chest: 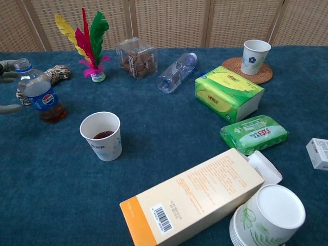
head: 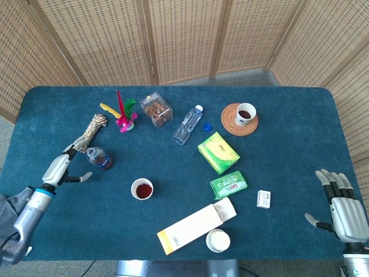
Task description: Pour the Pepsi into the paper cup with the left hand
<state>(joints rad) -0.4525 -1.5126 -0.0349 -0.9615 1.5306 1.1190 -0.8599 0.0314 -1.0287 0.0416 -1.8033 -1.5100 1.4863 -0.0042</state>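
The Pepsi bottle (head: 99,158) is found upright on the desk (head: 277,115), uncapped as far as can be told, with only a little dark liquid at its base. The paper cup (head: 142,188) stands at about four o'clock from it, well apart, and a dark drink is already seen in its bottom. The left hand (head: 64,166) is placed just beside the bottle at nine o'clock, fingers spread, thumb and fingers set either side; no contact with the bottle can be confirmed. The grasp, the lift, the carry and the pour are judged outstanding. The right hand (head: 341,203) is held with fingers spread at the near right edge of the desk, holding nothing. At twelve o'clock from the bottle a coil of rope (head: 92,130) is noted. In the head view both hands and the whole layout are shown; in the chest view only fingertips of the left hand appear at the left edge, but the bottle's label and liquid level are shown clearly there.
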